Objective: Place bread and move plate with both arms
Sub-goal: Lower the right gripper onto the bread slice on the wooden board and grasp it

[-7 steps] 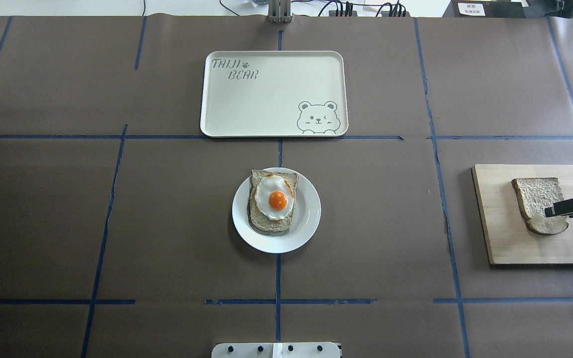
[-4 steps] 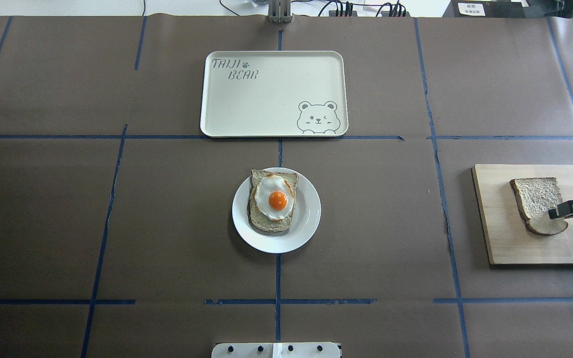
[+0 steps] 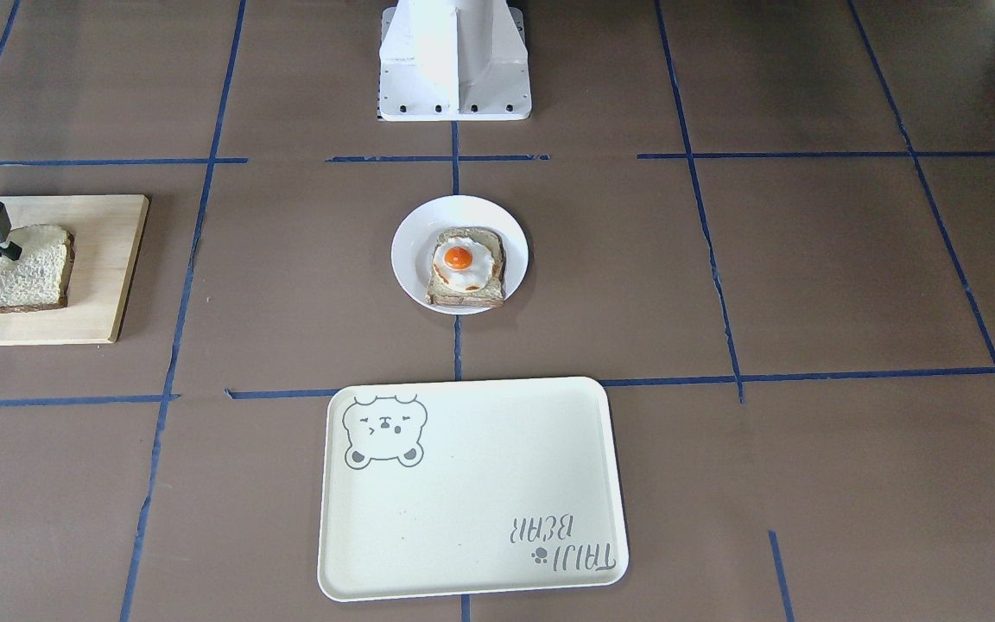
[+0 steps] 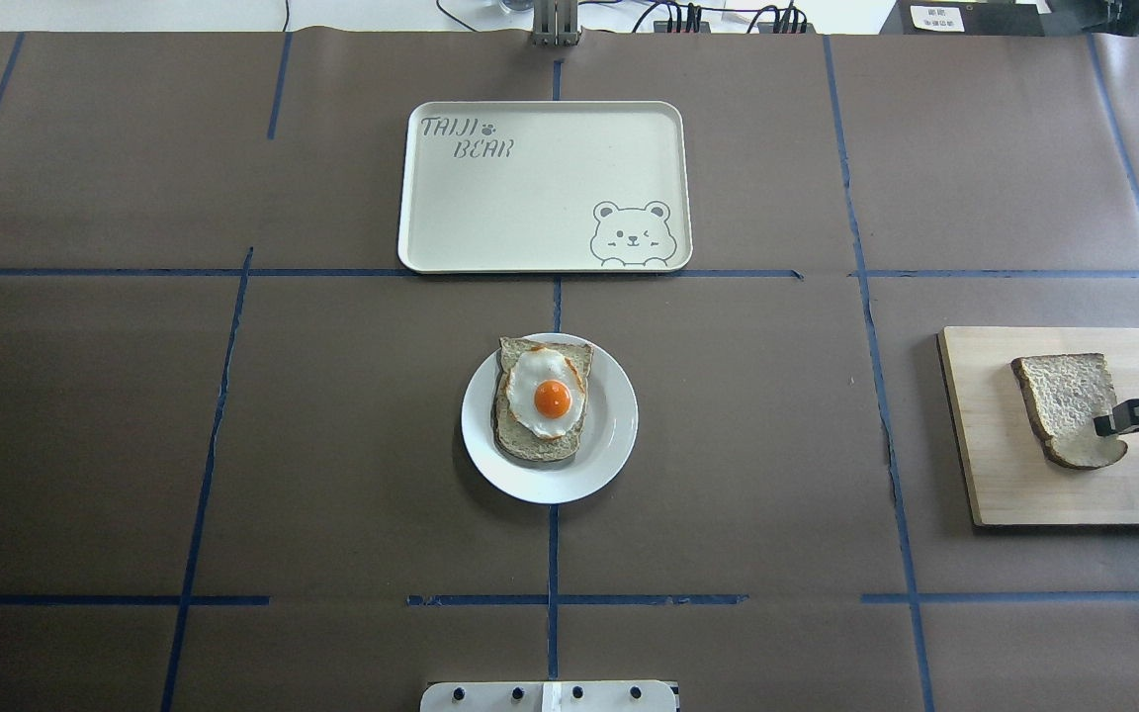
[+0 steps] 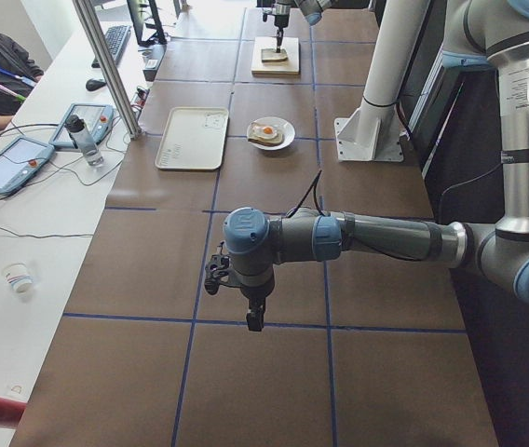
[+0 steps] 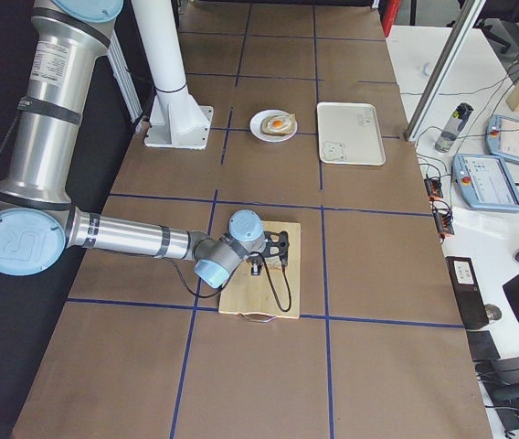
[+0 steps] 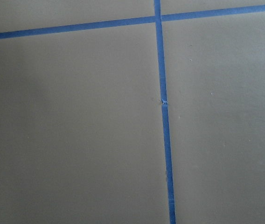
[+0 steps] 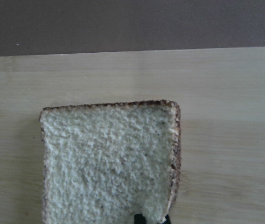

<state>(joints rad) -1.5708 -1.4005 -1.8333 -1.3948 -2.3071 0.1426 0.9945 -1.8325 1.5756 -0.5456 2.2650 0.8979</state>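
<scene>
The bread point(image 4: 1064, 400) lies on a wooden board point(image 4: 1005, 475) at the table's right end; it also shows in the front-facing view point(image 3: 31, 268) and fills the right wrist view point(image 8: 104, 163). My right gripper point(image 4: 1113, 423) is shut on the bread's right edge near its rounded end; its fingertips point(image 8: 139, 218) show at the bottom of the wrist view. The white plate point(image 4: 614, 435) sits mid-table and carries toast topped with a fried egg point(image 4: 550, 396). My left gripper point(image 5: 255, 319) hangs over bare table far to the left, seen only from the side; I cannot tell if it is open.
A cream tray with a bear drawing point(image 4: 530, 198) lies beyond the plate, toward the operators' side. The white pedestal base point(image 3: 454, 60) stands on the robot's side of the plate. Blue tape lines cross the brown table cover.
My right gripper's tip has drawn slightly to the right. The bread has shifted a little to the left. The plate and tray have not moved.
</scene>
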